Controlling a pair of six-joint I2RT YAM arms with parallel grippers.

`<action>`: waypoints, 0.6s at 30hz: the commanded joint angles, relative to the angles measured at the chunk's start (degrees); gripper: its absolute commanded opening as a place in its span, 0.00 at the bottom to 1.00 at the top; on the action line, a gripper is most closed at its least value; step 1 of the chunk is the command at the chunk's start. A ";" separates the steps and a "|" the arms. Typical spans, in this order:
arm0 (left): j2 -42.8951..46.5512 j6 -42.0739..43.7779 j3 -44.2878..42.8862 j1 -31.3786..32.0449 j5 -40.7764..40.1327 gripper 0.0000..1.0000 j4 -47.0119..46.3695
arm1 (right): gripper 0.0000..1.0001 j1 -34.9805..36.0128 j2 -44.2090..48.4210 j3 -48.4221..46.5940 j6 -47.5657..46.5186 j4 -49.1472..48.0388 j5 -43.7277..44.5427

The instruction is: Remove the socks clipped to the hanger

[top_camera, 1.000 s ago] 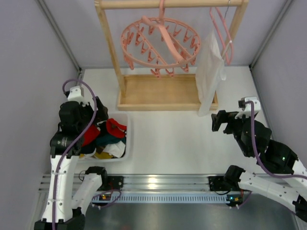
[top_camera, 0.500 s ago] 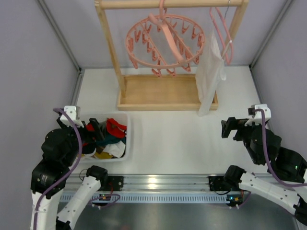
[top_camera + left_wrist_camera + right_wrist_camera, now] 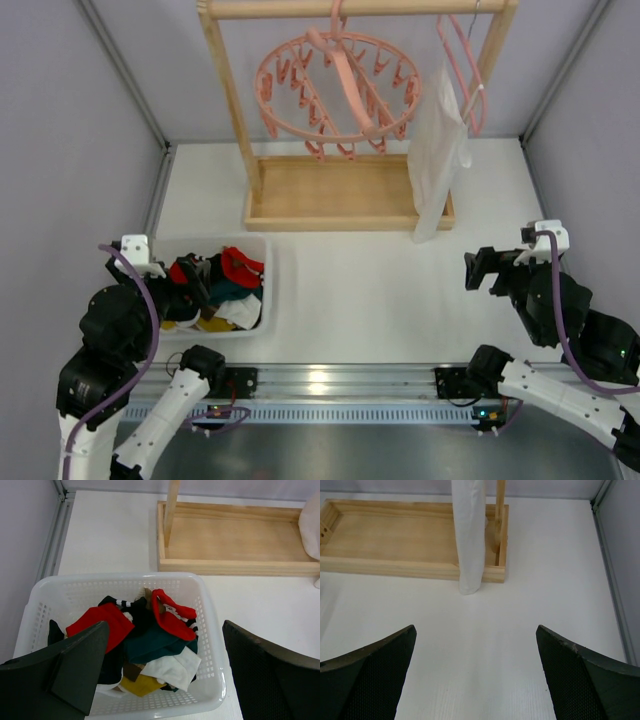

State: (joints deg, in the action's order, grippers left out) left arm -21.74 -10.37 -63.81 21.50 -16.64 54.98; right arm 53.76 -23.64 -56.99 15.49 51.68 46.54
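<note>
Beneath left gripper (image 3: 165, 652), spread and empty | socks (image 3: 167, 617) are heaped in basket (image 3: 120, 578) | hanger (image 3: 352, 88), far ahead, is seen bare | right gripper (image 3: 476, 667) spread, empty, farther off

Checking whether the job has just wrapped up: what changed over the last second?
The left gripper, open and empty, drew back from over the basket toward the near-left corner; the right gripper, also open, backed off slightly. The hanger swung a little. The socks, rack and white cloth stayed put.
</note>
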 commanded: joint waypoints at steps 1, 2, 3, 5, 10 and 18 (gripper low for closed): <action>-0.23 -0.70 0.35 0.30 -1.64 0.99 0.48 | 0.99 -0.58 -0.53 -0.49 -0.10 1.23 1.53; -0.15 -0.79 0.44 0.21 -1.81 0.99 0.48 | 0.99 -0.58 -0.44 -0.40 0.07 1.14 1.62; -0.15 -0.88 0.53 0.21 -1.90 0.99 0.39 | 0.99 -0.58 -0.53 -0.14 -0.02 0.88 1.62; -0.24 -0.97 0.53 0.30 -1.99 0.99 0.39 | 1.00 -0.50 -0.44 0.12 -0.02 0.44 1.53; -0.24 -1.67 0.70 0.21 -2.51 0.99 0.30 | 1.00 -0.50 -0.71 1.09 -0.02 -0.79 1.88; -0.15 -1.85 0.79 0.21 -2.52 0.98 0.21 | 1.00 -0.58 -0.88 0.65 0.60 -1.14 2.85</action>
State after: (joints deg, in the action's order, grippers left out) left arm -21.74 -11.92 -63.11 21.54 -18.55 55.00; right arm 53.76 -24.08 -55.86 15.62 51.55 47.97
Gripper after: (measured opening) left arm 0.984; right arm 0.993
